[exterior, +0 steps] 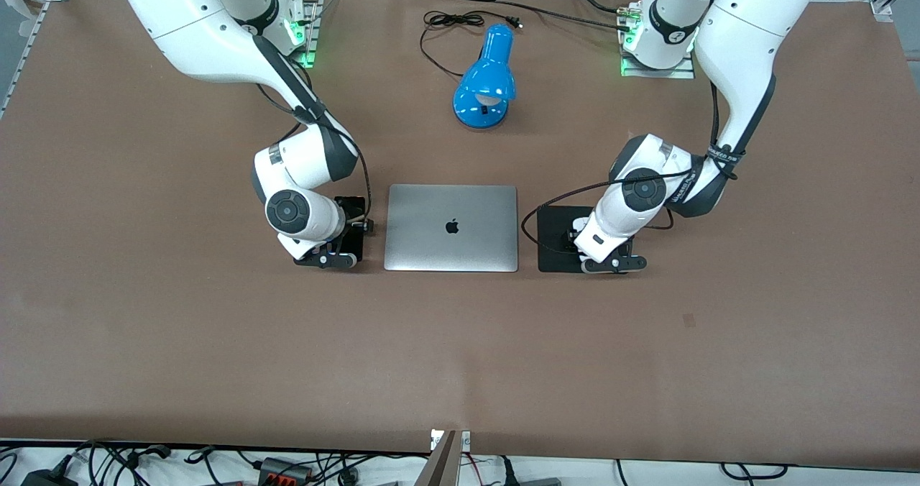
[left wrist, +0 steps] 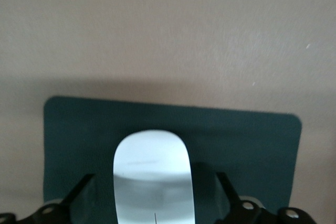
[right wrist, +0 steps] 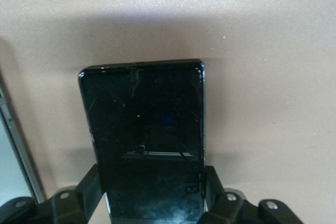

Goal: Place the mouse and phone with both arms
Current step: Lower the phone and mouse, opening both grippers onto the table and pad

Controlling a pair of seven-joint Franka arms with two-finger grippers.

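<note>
The white mouse (left wrist: 152, 171) lies on the square black mat (left wrist: 252, 145), which sits beside the laptop toward the left arm's end (exterior: 553, 236). My left gripper (left wrist: 155, 198) is low over the mat (exterior: 586, 245). It is open, and its fingers (left wrist: 79, 192) stand clear of the mouse on both sides. The arm hides the mouse in the front view. My right gripper (right wrist: 152, 192) is shut on the black phone (right wrist: 144, 124), with a finger (right wrist: 89, 184) against each long edge. It holds the phone low at the table beside the laptop, toward the right arm's end (exterior: 351, 205).
A closed silver laptop (exterior: 451, 227) lies between the two grippers; its edge shows in the right wrist view (right wrist: 10, 145). A blue desk lamp (exterior: 485, 83) with a black cord (exterior: 460, 20) lies farther from the front camera. The brown table (exterior: 460, 356) stretches nearer to the camera.
</note>
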